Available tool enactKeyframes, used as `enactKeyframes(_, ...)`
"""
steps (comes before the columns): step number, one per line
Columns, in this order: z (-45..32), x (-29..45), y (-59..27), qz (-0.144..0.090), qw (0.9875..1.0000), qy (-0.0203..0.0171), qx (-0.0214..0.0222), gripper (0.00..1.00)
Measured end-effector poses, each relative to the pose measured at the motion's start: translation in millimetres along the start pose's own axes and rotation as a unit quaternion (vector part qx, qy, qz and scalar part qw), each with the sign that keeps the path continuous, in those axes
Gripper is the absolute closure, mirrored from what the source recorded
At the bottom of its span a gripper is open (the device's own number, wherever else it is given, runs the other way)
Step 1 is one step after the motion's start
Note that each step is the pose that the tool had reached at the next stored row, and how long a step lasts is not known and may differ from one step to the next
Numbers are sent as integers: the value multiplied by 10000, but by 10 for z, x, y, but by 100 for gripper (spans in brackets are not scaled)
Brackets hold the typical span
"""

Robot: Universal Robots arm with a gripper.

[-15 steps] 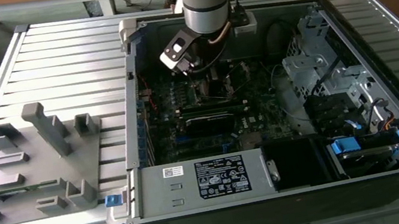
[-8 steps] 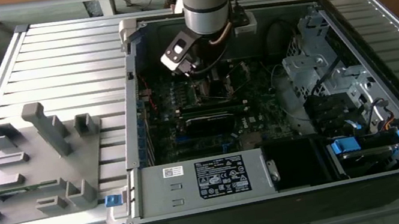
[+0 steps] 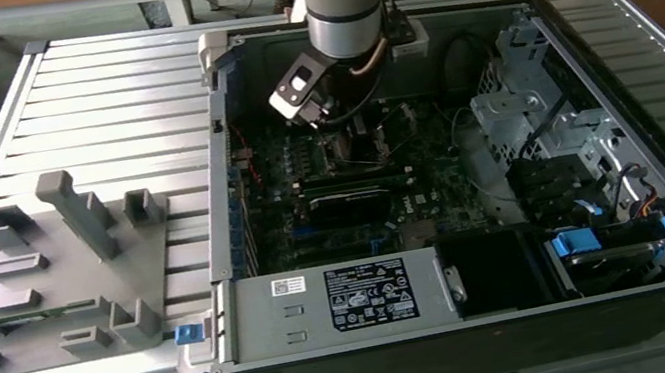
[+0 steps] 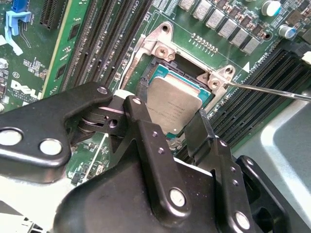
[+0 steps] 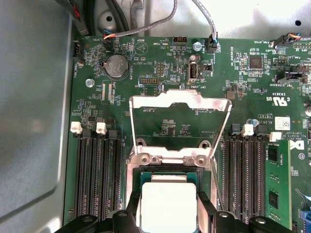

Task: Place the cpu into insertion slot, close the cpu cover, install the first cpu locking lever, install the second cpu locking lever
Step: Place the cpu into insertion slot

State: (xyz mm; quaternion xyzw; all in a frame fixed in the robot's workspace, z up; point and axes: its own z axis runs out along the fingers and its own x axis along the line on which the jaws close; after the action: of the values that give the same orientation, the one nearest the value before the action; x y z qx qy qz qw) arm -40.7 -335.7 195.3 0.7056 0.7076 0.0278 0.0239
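Near the left edge of the table [image 3: 99, 83] in the exterior view stands a grey rack [image 3: 65, 282]. To its right the open case [image 3: 236, 294] takes up the table's middle and right. A power supply [image 3: 339, 302] lies along the case's front edge, and the arm [image 3: 342, 2] reaches down near its back edge. In the first wrist view, black memory slots [image 5: 97, 174] flank the slot [image 5: 167, 171] on the green board [image 5: 121, 87], and the cover [image 5: 180, 101] stands swung open. The gripper [image 5: 167, 218] is narrowed onto the cpu [image 5: 167, 204], its black fingers [image 4: 146, 136] against two opposite edges, holding it at the slot; whether it sits fully in I cannot tell. In the second wrist view a thin lever [image 4: 272, 91] juts from the slot's corner, unlatched.
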Motion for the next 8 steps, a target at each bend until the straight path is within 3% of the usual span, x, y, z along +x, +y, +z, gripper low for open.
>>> enactKeyframes(8, 27, -11, 2, 0, 10000, -4, 3, 46)
